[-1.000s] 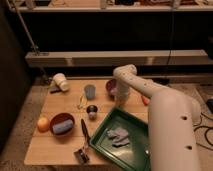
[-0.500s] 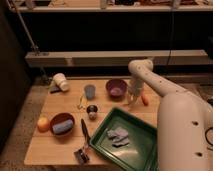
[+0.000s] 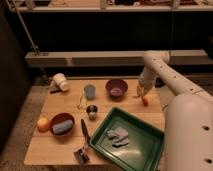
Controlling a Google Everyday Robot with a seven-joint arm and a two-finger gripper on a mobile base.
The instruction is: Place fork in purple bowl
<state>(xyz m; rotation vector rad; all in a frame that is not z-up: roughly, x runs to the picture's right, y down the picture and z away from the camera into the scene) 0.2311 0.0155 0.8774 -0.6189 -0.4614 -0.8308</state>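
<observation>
The fork (image 3: 81,101) lies flat on the wooden table (image 3: 60,147), thin and pale. It is just beside the blue cup (image 3: 90,91), on the cup's left and a little nearer the front. Close to the fork's right end sits a small dark round thing (image 3: 92,111) with a light spot.

The purple bowl (image 3: 116,88) stands to the right of the blue cup, near the back of the table. Nothing big sits in it; its bottom looks paler.

My gripper (image 3: 140,92) hangs over the right side of the table, just right of the purple bowl. My fingers are pressed together and I hold nothing. An orange carrot-like stick (image 3: 145,100) lies right under my gripper.

At the back left a white cup (image 3: 60,82) lies on its side. At the front left a reddish-brown bowl (image 3: 62,123) holds a blue thing, with an orange ball (image 3: 43,123) touching its left side. A black-handled utensil (image 3: 83,141) lies between that bowl and the green tray (image 3: 142,150). Gray crumpled stuff (image 3: 118,136) lies in the tray.
</observation>
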